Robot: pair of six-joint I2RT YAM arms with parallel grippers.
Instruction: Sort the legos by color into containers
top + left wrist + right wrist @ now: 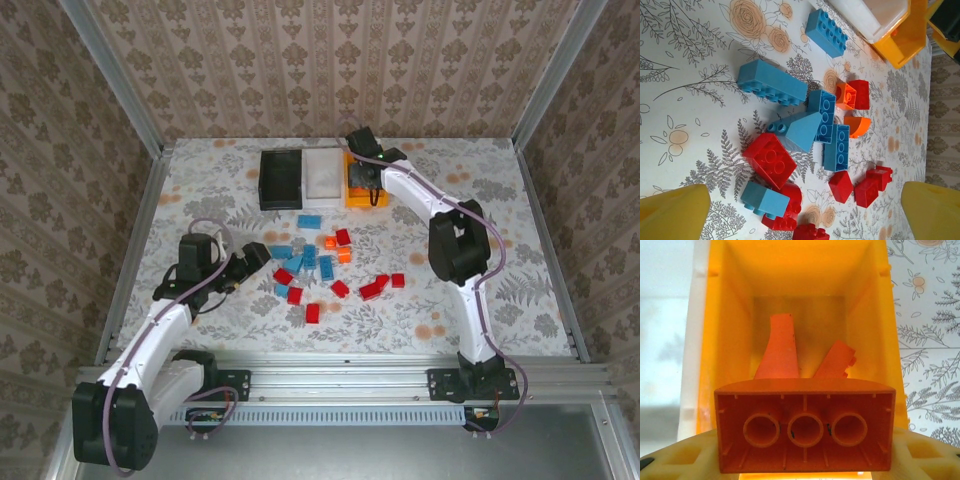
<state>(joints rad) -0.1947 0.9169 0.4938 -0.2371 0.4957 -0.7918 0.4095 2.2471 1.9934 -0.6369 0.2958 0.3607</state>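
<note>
The left arm [160, 330] stretches low from its base, elbow bent, its left pincer [252, 257] aimed forward with yellow fingers [672, 212] spread wide, while the right arm [470, 300] reaches far forward, elbow raised, its right pincer [366, 186] tipped downward and clamped on an orange plastic building brick [805, 427].

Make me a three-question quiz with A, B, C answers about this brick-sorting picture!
1. Where is the orange plastic brick in the right jaws?
A. Over the black bin. B. Over the orange-yellow plastic bin. C. On the table.
2. What colour is the middle plastic bin in the row?
A. Black. B. White. C. Orange-yellow.
3. The left jaws are:
A. open. B. shut on a blue brick. C. shut on a red brick.
Answers: 1 B, the bin's inside shows behind the brick. 2 B, white sits between the others. 3 A, the yellow fingertips stand apart, gripping nothing.
</note>
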